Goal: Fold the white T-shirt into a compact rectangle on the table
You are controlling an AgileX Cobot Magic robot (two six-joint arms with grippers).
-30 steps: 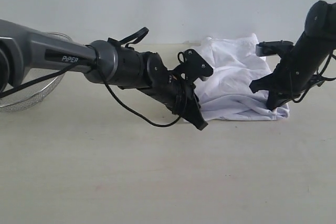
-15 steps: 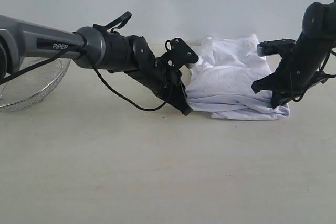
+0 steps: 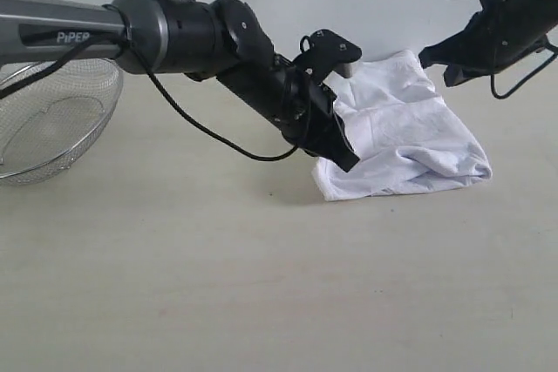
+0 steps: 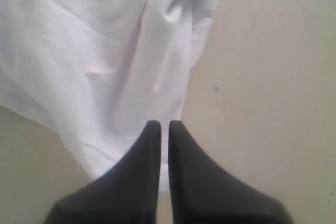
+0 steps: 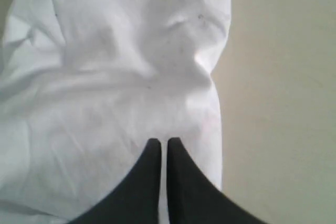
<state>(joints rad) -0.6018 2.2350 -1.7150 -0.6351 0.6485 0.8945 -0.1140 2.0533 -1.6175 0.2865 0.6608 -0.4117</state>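
White T-shirt (image 3: 410, 132) lies bunched on the worktop (image 3: 261, 285), out toward 2 o'clock in the exterior view. Left tool (image 4: 164, 124), fingers pressed together, has its tip above the shirt's 8 o'clock edge. Right tool (image 5: 163, 141), closed too, hangs above the cloth at 1 o'clock. Mesh basket (image 3: 52, 128) sits well apart at 9 o'clock.

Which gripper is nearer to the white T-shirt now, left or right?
Left. The left gripper hovers over the white T-shirt's left edge; the right gripper hangs above its far right part.

The left arm (image 3: 74, 37) bears white "PiPER" lettering.
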